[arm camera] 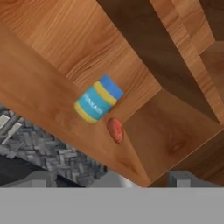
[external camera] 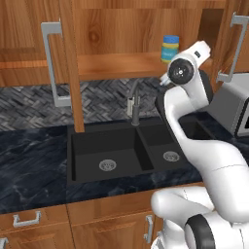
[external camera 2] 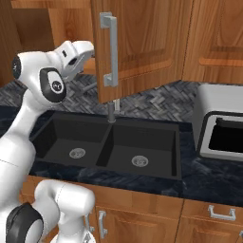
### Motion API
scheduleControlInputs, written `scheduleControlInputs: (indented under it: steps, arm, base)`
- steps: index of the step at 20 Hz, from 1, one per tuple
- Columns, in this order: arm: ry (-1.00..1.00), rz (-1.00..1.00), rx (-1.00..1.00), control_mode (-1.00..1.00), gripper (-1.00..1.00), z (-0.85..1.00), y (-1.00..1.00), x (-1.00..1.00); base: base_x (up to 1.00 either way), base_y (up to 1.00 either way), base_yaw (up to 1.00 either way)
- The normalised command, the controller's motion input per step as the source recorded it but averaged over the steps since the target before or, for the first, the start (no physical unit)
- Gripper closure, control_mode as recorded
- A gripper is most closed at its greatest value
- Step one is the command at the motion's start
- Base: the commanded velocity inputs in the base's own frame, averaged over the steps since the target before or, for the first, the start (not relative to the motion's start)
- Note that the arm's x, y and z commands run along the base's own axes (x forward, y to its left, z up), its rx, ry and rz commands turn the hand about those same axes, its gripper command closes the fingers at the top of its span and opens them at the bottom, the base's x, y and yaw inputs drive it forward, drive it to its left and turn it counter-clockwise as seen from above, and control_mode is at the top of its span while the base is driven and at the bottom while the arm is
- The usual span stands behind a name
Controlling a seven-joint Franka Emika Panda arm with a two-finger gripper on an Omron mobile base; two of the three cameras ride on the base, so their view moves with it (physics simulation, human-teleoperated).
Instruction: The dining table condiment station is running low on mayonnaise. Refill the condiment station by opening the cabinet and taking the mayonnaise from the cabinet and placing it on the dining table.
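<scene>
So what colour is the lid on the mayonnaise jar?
Blue; the mayonnaise jar shows it best in the hand view.

The mayonnaise (arm camera: 99,99) stands on the bottom shelf inside the open cabinet (external camera: 116,34), ahead of the fingertips (arm camera: 181,179) and well apart from them. A small lump (arm camera: 115,130) lies on the same shelf just beside the jar, on the side nearer the fingers. Both cabinet doors (external camera 2: 137,45) swing outward, one to each side of the opening. Below the shelf, a sink (external camera: 116,155) sits sunk in the counter (external camera: 29,170), with a faucet (external camera: 134,104) behind it against the wall. A toaster oven (external camera 2: 220,128) stands on the counter to the right of the sink.
</scene>
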Motion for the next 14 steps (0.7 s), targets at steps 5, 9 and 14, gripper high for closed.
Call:
scheduleControlInputs:
  steps: [5, 9, 14]
  arm:
    - [0.00, -0.05, 0.00, -1.00, -1.00, 0.00, -0.77, 0.00]
    - [0.00, -0.11, 0.00, -1.00, -1.00, 0.00, -0.78, -0.16]
    - [0.00, -0.15, 0.00, -1.00, -1.00, 0.00, -0.73, -0.18]
  base:
    - [0.00, 0.00, 0.00]
    - [0.00, 0.00, 0.00]
    - [0.00, 0.00, 0.00]
